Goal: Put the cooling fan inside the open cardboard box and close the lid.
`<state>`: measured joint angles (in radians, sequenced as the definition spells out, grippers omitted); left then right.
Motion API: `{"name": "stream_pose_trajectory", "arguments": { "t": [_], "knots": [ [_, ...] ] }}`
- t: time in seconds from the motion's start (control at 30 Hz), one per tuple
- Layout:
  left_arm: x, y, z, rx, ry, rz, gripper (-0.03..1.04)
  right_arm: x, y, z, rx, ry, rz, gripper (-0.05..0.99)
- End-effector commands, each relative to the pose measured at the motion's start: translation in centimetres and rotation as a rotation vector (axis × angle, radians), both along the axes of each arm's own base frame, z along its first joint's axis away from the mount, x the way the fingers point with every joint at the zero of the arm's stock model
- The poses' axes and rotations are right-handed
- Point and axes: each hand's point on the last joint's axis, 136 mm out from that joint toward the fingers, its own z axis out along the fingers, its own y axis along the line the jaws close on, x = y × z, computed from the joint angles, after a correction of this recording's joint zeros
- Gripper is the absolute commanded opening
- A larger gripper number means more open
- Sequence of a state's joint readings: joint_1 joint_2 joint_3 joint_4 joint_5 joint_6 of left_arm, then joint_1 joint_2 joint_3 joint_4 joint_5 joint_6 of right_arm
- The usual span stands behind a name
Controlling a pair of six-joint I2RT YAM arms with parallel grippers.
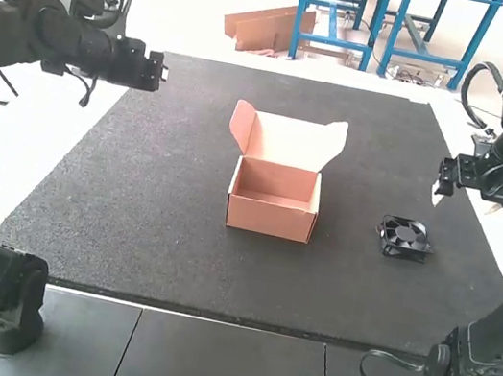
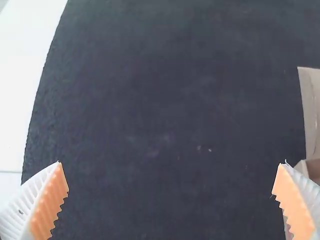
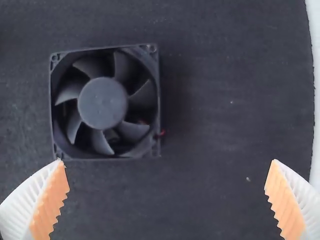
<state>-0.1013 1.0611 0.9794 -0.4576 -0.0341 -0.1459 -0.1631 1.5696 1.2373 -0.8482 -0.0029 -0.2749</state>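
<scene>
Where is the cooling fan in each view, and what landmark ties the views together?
High view: cooling fan lies flat on the black mat, right of the cardboard box.
Left wrist view: not in it; mat beside a box edge.
Right wrist view: flat on the mat, just beyond the open right claw.
Shared landmark: the black mat.

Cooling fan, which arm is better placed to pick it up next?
Right. The right hand hangs open near the cooling fan, which lies flat on the mat right of the cardboard box. The left hand is at the mat's far left, beyond the box.
</scene>
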Motion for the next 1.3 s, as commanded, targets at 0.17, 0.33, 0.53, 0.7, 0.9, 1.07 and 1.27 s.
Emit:
{"name": "stream_pose_trajectory", "arguments": {
  "t": [0.17,0.33,0.53,0.7,0.9,1.07,1.27],
  "knots": [
    [0.6,0.9,1.7,0.008,-0.05,0.025,0.97,0.2,-1.6,-2.6,0.0,0.072,0.035,0.9],
    [0.6,1.1,1.7,0.009,-0.05,0.03,0.97,0.6,-2.1,-4.0,0.008,0.105,0.032,0.9],
    [0.7,1.3,1.8,0.009,-0.055,0.036,0.97,1.4,-2.2,-5.3,0.015,0.117,0.029,0.9],
    [0.7,1.4,1.8,0.008,-0.056,0.038,0.97,2.5,-1.6,-6.1,0.056,0.117,0.026,0.9],
    [0.8,1.4,1.9,0.007,-0.055,0.04,0.97,4.1,-1.2,-6.2,0.086,0.078,0.006,0.9],
    [0.9,1.4,1.9,0.007,-0.056,0.04,0.97,3.9,-1.8,-7.5,0.053,0.112,-0.005,0.9],
    [0.9,1.4,1.9,0.007,-0.056,0.04,0.97,3.5,-2.3,-8.5,0.033,0.144,-0.025,0.9]
  ]
}}
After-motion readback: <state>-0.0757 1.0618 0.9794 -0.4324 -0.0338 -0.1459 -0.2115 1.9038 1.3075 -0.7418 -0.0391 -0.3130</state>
